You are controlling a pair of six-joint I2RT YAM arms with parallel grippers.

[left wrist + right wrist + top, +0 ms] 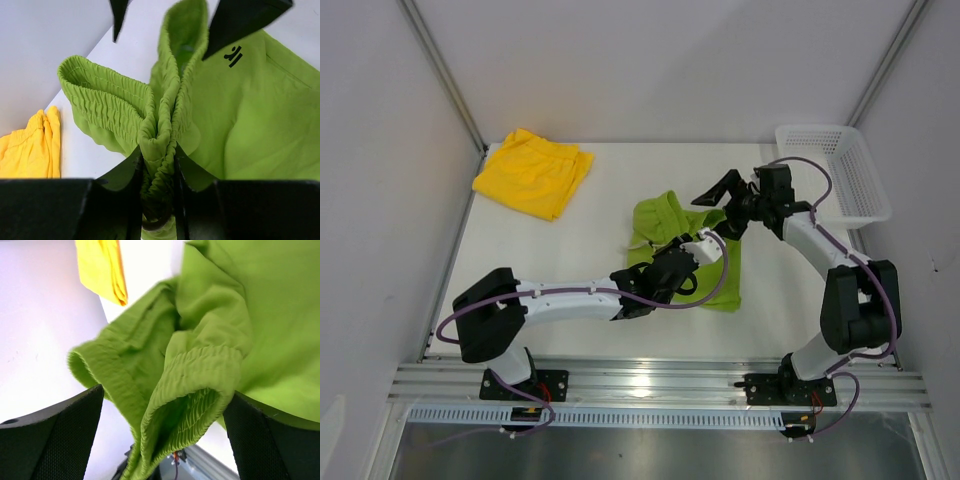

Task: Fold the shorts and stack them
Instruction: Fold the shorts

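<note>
White walls [670,70] close in the white table [570,240] on three sides, and a metal rail [660,385] runs along its near edge. From above we find the green shorts [665,222] bunched near the middle of the table. The yellow shorts [533,173] lie folded in the far left corner, well apart from them, and a white mesh basket [850,180] stands in the far right corner. The left claw [665,262] sits at the near side of the green pair. Only its wrist camera lets us see that its fingers [134,205] are nipped narrowly on a gathered fold of the elastic waistband, which stands up from the table. The right claw [720,205] hangs at the far right of the green pair, spread wide. Its own camera shows a loop of waistband between its fingers [55,440], and we cannot tell whether either one touches the cloth. The left wrist view alone shows the small dark logo [232,55] on the flatter cloth. The yellow pair reaches the table's left edge by the wall. We see bare table between the two pairs and along the far edge between the yellow pair and the basket.
</note>
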